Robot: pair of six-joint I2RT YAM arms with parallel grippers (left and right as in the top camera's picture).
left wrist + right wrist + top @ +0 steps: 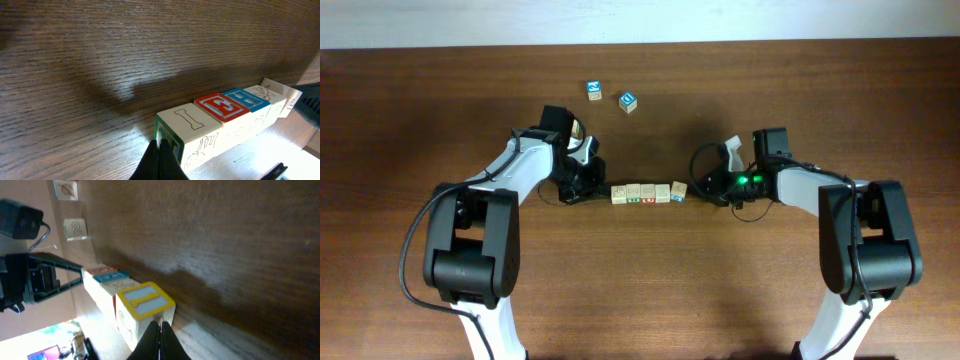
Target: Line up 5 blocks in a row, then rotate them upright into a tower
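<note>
Five blocks (pixel 648 193) lie in a row at the table's middle, the rightmost one (pixel 679 189) slightly askew. In the left wrist view the nearest block (pixel 190 124) has a green end face, then come a red-lettered one (pixel 221 106) and a blue one (pixel 246 97). My left gripper (pixel 160 146) is shut, its tips against that green face with nothing between them. In the right wrist view my right gripper (pixel 161 326) is also shut and touches the yellow-framed end block (pixel 145 300). From overhead, the left gripper (pixel 601 189) and right gripper (pixel 694 187) flank the row.
Two more small cubes with blue marks (pixel 594 90) (pixel 628 100) sit apart toward the table's far side. One of the two cubes (pixel 75 228) shows in the right wrist view, with a different one beside the left gripper. Both arms' bases stand at the near edge, left (pixel 470 250) and right (pixel 865 250).
</note>
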